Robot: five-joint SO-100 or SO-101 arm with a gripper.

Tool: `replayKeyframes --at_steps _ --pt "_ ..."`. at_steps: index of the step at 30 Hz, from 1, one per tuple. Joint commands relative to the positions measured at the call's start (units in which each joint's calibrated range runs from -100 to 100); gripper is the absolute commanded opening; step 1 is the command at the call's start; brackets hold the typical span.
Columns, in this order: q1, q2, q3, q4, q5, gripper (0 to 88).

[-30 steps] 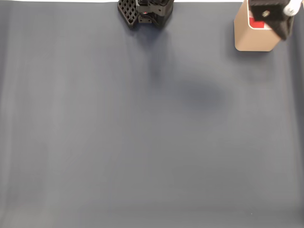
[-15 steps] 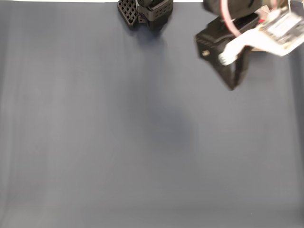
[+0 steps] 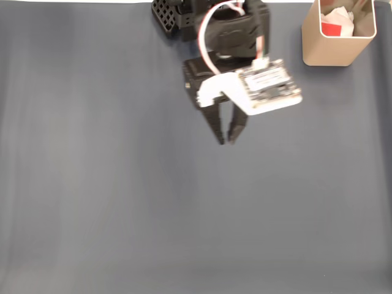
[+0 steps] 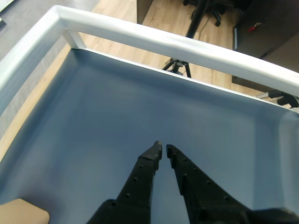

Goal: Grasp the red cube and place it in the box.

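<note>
Already resting inside the tall beige round-cornered box (image 3: 331, 52) at the fixed view's top right: the small bright red cube (image 3: 331, 28), beside crumpled white material. Well apart, above bare grey-blue counter (image 3: 122, 196) near the perforated black base (image 3: 164, 13): the black two-finger claw (image 3: 225, 138), nearly closed, tips a sliver apart, gripping nothing. Seemingly finished; placement apparently done.

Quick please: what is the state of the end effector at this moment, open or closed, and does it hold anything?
End effector: closed, fingertips nearly touching, holding nothing; it hangs above the bare mat.
</note>
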Motion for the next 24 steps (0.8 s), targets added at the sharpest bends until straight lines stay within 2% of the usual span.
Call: replayKeyframes --at_steps 1,14,24 --pt "3.36 -2.83 0.67 -1.55 -0.1 0.3" --pt "11.25 -12.71 16.09 -5.4 0.24 0.3" --pt "12.17 -22.93 26.31 -5.64 0.34 0.3"
